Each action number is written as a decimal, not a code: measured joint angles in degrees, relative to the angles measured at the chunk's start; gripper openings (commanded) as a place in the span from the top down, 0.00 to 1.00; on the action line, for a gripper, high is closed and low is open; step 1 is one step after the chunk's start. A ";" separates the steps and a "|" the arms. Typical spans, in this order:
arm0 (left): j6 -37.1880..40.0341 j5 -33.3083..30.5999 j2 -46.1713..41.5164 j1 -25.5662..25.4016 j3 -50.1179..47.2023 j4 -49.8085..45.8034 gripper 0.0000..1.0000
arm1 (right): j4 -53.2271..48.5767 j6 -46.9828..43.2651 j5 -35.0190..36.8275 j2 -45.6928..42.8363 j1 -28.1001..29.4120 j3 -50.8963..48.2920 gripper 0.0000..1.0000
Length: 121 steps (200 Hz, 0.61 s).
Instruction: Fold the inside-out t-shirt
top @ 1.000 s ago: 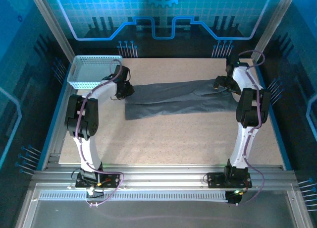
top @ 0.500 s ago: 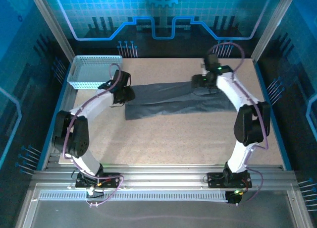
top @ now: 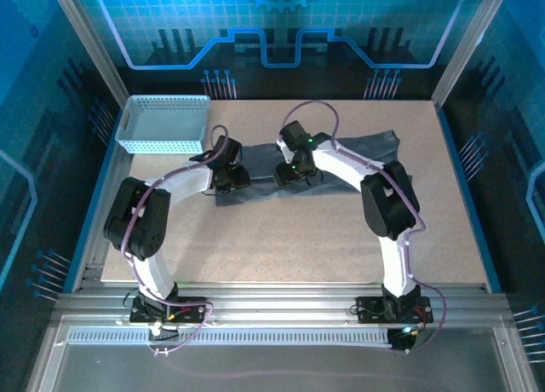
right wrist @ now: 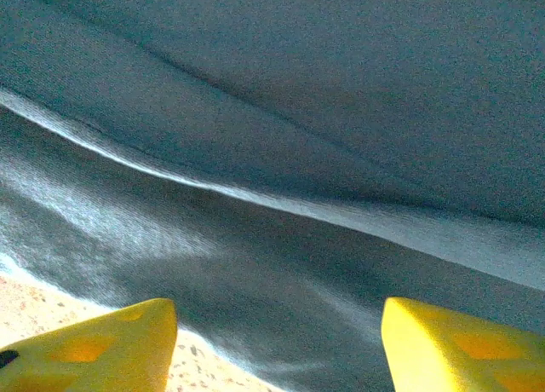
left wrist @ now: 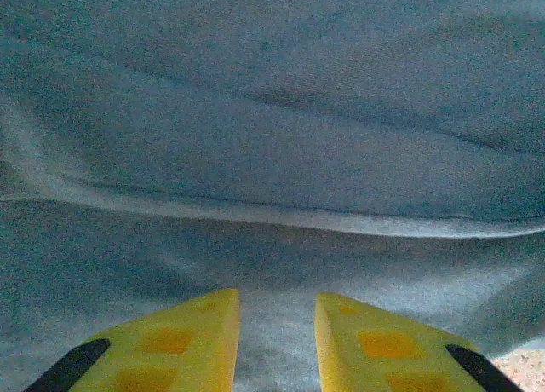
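At near edge of inside-out t-shirt (top: 375,145) | left tool (left wrist: 277,294) narrowly parted | right tool (right wrist: 277,302) spread wide | bare table (top: 281,239) in front

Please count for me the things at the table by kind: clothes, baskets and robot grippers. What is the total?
T-shirts: 1, the dark grey t-shirt
Baskets: 1, the light blue mesh basket
Grippers: 2, the left gripper and the right gripper
Total: 4
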 measured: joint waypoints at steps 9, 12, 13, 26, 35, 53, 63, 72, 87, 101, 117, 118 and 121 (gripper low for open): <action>0.00 0.28 0.94 0.20 0.11 0.48 0.70 | -0.20 0.33 -0.35 1.27 0.17 1.25 0.38; 0.00 0.42 1.29 0.33 0.20 0.61 0.70 | -0.24 0.44 -0.42 1.70 0.22 1.75 0.38; 0.00 0.44 1.42 0.37 0.22 0.68 0.70 | -0.24 0.46 -0.44 1.79 0.24 1.88 0.39; 0.02 0.72 2.86 1.03 0.59 0.94 0.70 | -0.24 0.98 -0.61 3.69 0.28 3.87 0.40; 0.02 0.94 3.65 1.57 0.98 1.14 0.70 | -0.26 1.36 -0.55 4.79 0.24 5.05 0.41; 0.09 1.07 4.96 2.75 2.43 1.38 0.70 | -0.74 1.92 0.13 6.80 0.11 7.54 0.43; 0.22 1.07 5.68 3.26 3.52 1.53 0.70 | -1.09 2.16 0.37 7.96 -0.02 9.14 0.43; 0.26 1.09 6.34 3.74 4.72 1.64 0.70 | -1.55 2.29 0.68 9.05 -0.22 10.86 0.44; 0.44 1.09 6.95 4.33 6.43 1.86 0.70 | -1.77 2.40 1.07 10.54 -0.66 13.33 0.45; 0.52 1.25 7.39 4.68 8.11 1.84 0.69 | -1.99 2.58 1.66 11.65 -1.38 15.15 0.46; 0.68 1.31 8.39 4.96 10.45 1.86 0.69 | -2.51 2.73 2.08 12.63 -2.36 16.98 0.46; 0.68 1.33 8.57 4.98 10.67 1.86 0.69 | -2.56 2.73 2.10 12.76 -2.51 17.16 0.46; 0.68 1.33 8.79 5.05 11.15 1.81 0.69 | -2.67 2.73 2.12 13.00 -2.69 17.57 0.47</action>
